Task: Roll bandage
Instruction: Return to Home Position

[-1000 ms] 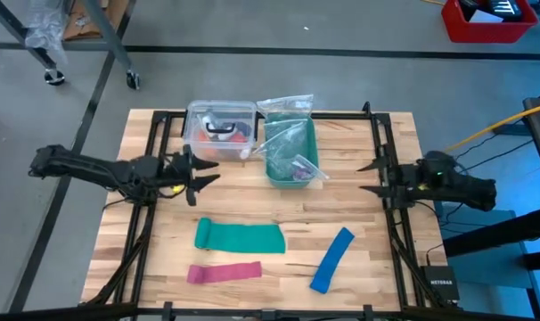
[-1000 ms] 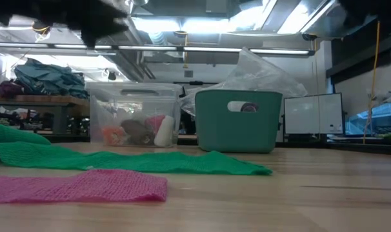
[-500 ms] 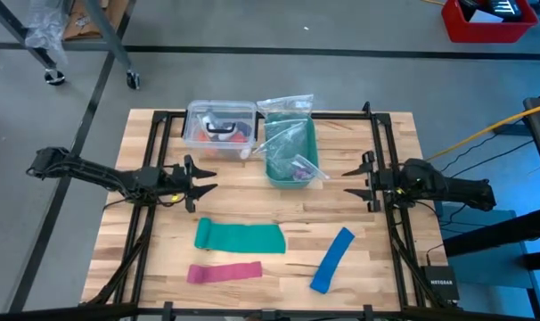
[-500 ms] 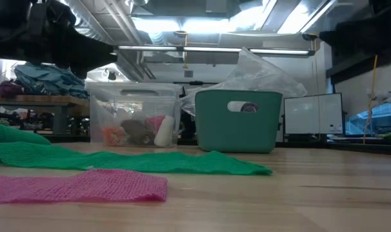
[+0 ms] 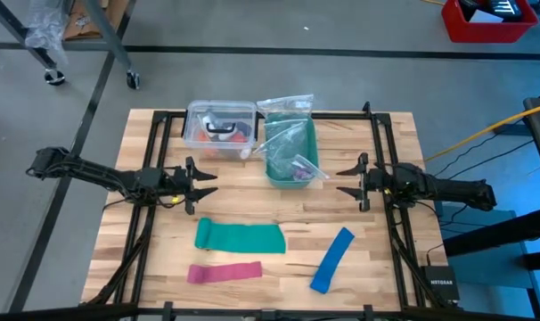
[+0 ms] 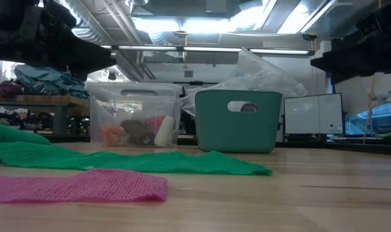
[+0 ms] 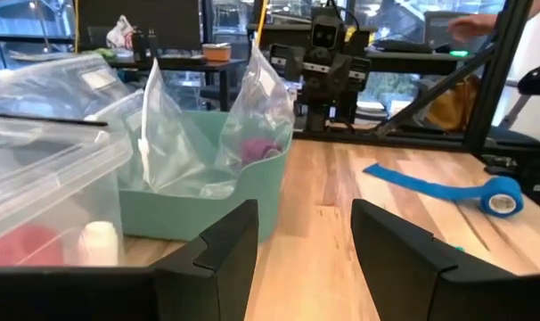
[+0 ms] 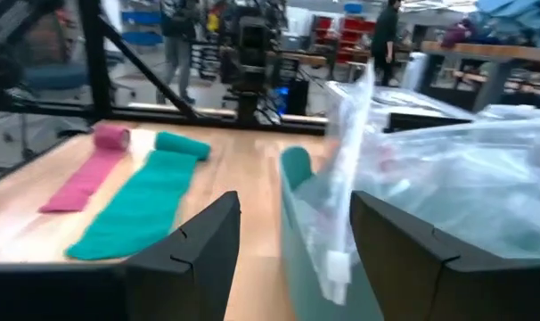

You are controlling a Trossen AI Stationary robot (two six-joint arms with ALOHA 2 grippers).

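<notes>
Shows right tool [image 5: 344,181] advanced inward from the table [image 5: 252,192] edge since a second ago, left tool [image 5: 206,183] barely shifted; both spread wide, empty. Places bandage [image 5: 298,166], rolled and bagged, in green bin [image 5: 268,156]. Leaves, seemingly, only the return home.

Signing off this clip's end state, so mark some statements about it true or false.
The zip bag with the purple bandage roll sits in the green bin. True.
The left gripper is shut on a strip. False: it is open and empty.
The blue strip lies inside the clear container. False: it lies on the table.
The right gripper is open, above the table. True.
</notes>
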